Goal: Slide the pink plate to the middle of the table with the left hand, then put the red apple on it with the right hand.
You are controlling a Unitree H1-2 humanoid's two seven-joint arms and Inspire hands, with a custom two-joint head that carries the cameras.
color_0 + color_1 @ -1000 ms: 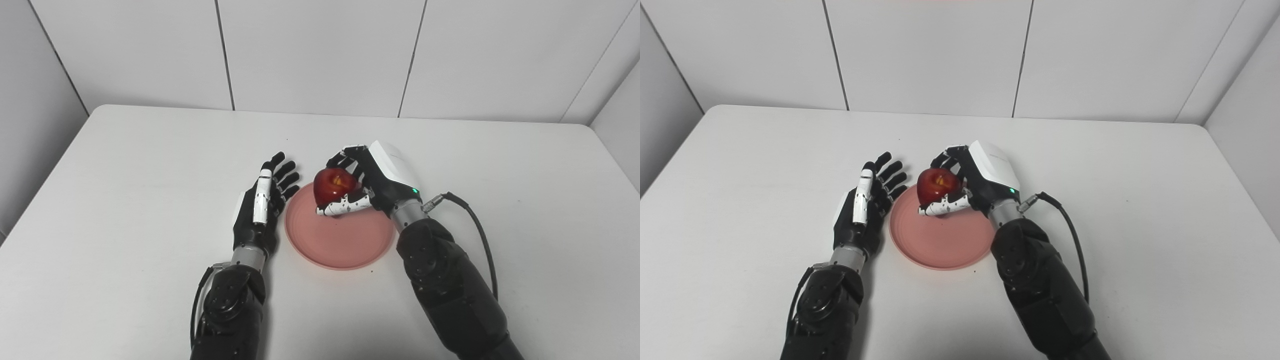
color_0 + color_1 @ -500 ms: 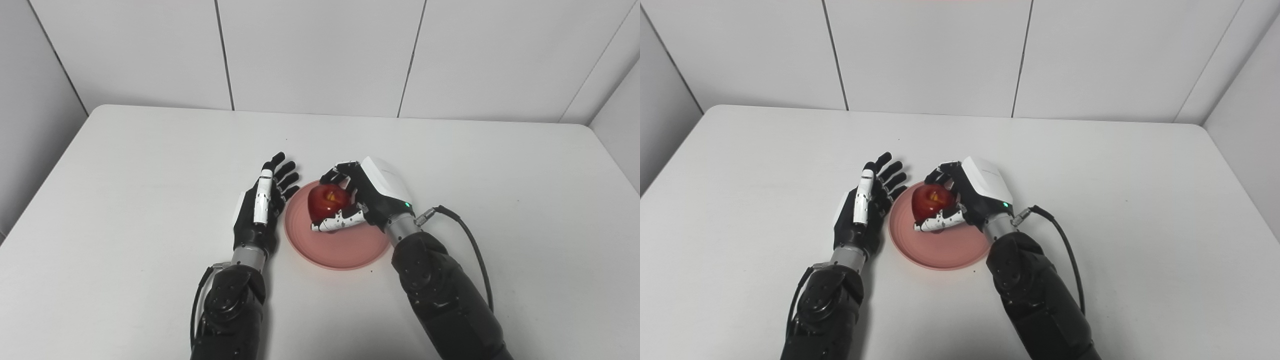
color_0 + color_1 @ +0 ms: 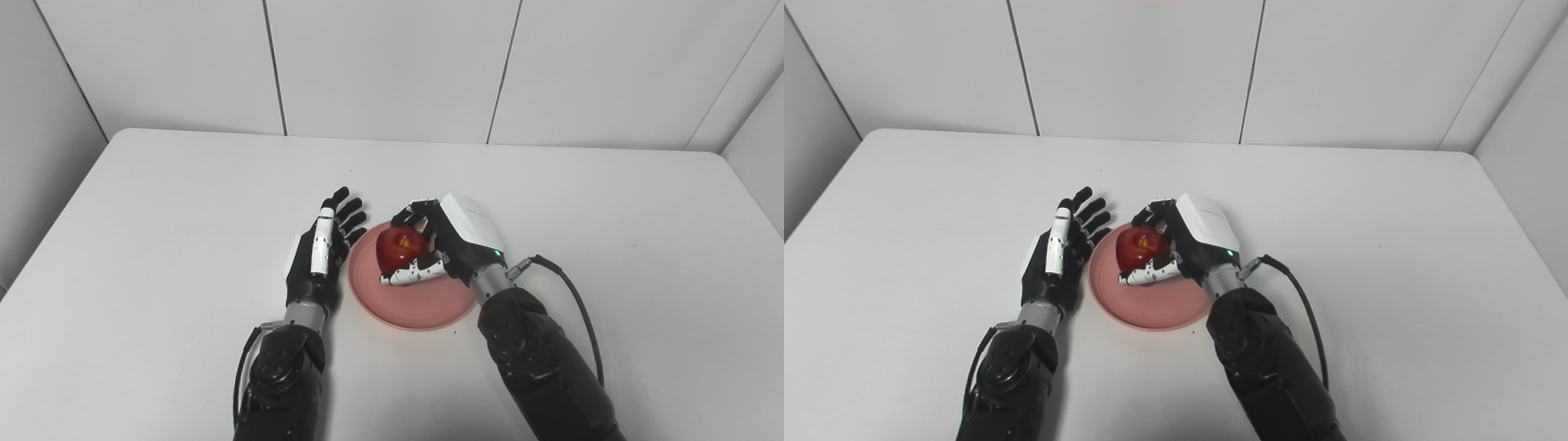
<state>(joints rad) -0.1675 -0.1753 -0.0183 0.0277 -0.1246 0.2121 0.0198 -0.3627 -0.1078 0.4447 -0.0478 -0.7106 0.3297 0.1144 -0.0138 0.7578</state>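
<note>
Apple (image 3: 401,247): firm, smooth, likely slippery; right hand (image 3: 450,240) grips its sides over plate (image 3: 416,306). Left hand (image 3: 318,251): open, empty.

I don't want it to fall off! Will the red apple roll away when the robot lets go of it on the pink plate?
It could wobble a little: the red apple is round and shiny. It probably won't get far, since the pink plate looks shallow with a raised rim. The right hand holds it low over the plate, so any drop should be gentle.
</note>
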